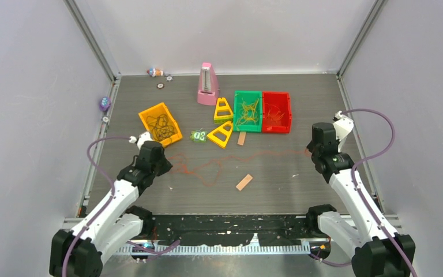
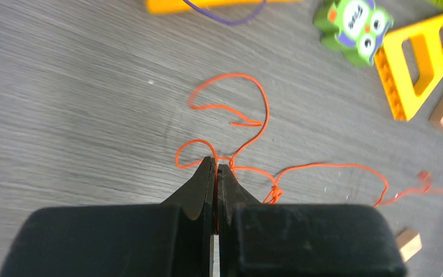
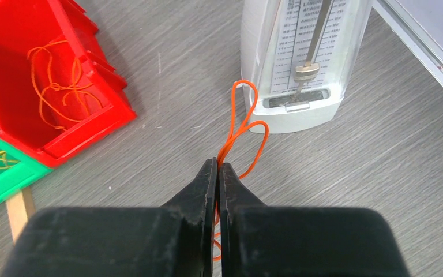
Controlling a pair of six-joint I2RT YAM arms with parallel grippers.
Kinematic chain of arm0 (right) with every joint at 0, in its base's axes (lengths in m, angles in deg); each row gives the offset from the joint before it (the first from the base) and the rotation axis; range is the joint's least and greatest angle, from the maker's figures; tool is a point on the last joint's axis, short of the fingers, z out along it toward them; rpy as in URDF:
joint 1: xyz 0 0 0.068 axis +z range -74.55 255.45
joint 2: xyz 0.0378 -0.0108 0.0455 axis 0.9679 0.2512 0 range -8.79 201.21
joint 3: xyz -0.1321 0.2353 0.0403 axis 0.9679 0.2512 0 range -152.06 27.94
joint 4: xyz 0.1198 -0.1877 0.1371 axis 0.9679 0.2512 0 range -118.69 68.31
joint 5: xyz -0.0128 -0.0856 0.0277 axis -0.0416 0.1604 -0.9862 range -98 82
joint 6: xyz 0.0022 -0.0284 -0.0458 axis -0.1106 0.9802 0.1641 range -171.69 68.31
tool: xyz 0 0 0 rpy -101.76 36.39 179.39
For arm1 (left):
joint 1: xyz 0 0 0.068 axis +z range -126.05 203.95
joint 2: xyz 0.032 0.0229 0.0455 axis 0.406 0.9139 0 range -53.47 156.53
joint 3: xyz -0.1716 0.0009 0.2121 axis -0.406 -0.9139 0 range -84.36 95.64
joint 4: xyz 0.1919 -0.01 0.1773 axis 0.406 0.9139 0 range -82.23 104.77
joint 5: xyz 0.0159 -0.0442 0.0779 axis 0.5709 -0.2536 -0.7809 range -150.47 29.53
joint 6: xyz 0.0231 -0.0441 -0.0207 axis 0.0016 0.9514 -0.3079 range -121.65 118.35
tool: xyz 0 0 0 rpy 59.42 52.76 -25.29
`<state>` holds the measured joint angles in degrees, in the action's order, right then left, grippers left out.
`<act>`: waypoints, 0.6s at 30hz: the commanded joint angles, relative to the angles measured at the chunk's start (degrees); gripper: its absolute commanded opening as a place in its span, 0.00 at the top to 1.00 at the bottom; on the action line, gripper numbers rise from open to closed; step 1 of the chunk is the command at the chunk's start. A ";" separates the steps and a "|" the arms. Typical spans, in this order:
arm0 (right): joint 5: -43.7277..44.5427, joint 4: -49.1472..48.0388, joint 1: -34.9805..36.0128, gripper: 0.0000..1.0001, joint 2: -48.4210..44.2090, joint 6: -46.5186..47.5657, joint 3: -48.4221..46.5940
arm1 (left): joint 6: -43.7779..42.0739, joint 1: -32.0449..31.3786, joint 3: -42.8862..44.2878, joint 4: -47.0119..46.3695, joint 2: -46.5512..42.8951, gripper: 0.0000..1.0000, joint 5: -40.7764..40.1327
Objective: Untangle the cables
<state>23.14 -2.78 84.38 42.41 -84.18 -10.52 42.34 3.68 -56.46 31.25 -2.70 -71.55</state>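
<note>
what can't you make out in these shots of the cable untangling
Top view: wrists hide the left claw and right claw; the orange cable is too thin to trace its crossings.
Left wrist view: the cable runs off the right edge; the claw covers the pinch.
Right wrist view: the claw hides the cable below its tips.
Top view: yellow cords in the green bin too small to count.

The cable (image 2: 265, 109) is orange-red on a grey, wood-grained desk (image 2: 63, 115). The red bin (image 3: 101, 124) holds orange cords (image 3: 57, 86), the green bin (image 1: 248, 130) yellow cords (image 1: 247, 112), and a third bin (image 1: 151, 109) is orange-yellow. The metronome (image 1: 207, 85) is pink, the owl toy (image 2: 355, 26) green with white eyes, the left claw (image 2: 216, 167) and right claw (image 3: 217, 164) black.
</note>
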 commanded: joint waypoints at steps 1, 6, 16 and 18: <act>-2.93 -0.92 -0.18 0.95 -3.24 1.43 -0.93 | 4.72 0.76 -0.55 0.74 -7.63 1.00 -10.24; -1.07 0.53 -0.14 0.95 -4.75 1.87 -1.12 | -4.01 0.76 1.62 -2.48 -18.06 1.00 -4.64; 10.85 6.77 -0.25 0.95 -7.76 -5.57 -1.34 | -9.62 1.32 22.29 15.84 -25.11 1.00 -43.88; 12.75 7.81 -0.22 0.95 -9.22 -6.54 -1.43 | -15.46 1.50 22.82 10.85 -26.16 1.00 -49.24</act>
<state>28.42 3.19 84.34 36.68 -86.65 -10.52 35.32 4.60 -36.48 42.40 -27.31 -101.47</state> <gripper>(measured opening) 0.070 0.005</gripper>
